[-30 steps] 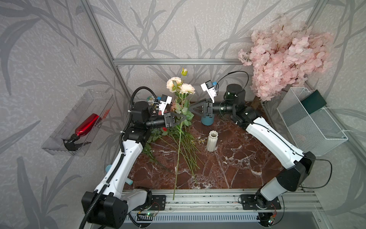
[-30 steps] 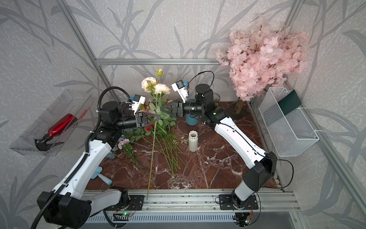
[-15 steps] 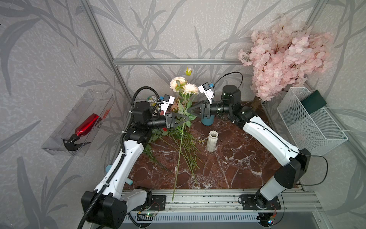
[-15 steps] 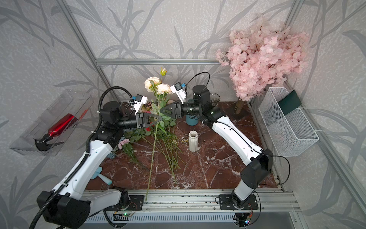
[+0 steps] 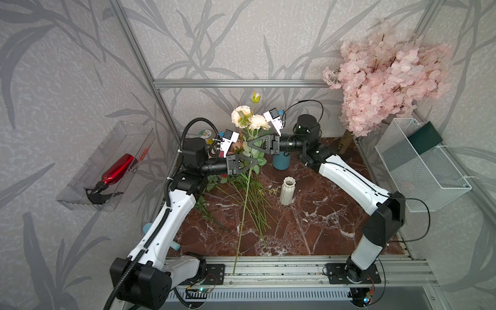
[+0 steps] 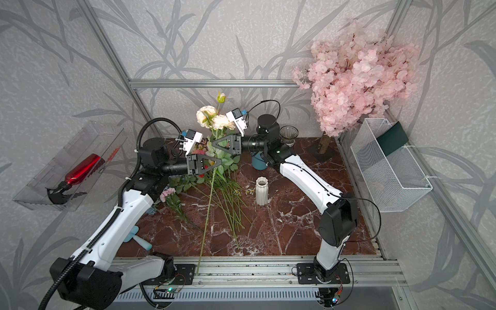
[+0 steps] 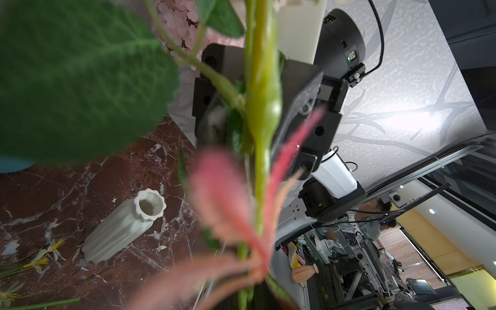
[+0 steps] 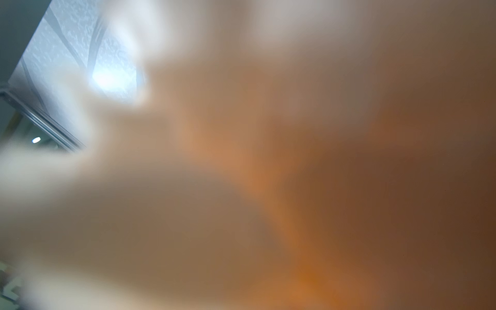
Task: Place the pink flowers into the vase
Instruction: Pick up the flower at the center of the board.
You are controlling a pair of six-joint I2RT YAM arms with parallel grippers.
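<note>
Marble tabletop [image 5: 322,220], leaf-patterned walls [image 5: 228,40], left end effector [image 5: 256,162] and right end effector [image 5: 248,143] clamping raised pink flowers [image 5: 257,122]

table [image 5: 322,228]: marble (red-brown) | vase [image 5: 287,191] upright | flower stems [image 5: 259,214] lying

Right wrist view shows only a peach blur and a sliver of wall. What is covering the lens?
Observer: Most likely the pink flower spray. In both top views its pale peach heads sit right against that wrist camera.
Operator: Is the right gripper holding it?
Observer: Yes. The right gripper is shut on the stem just below the heads.
Operator: And the other arm?
Observer: The left gripper is shut on the same stem, lower down, so both arms hold the spray nearly upright.
</note>
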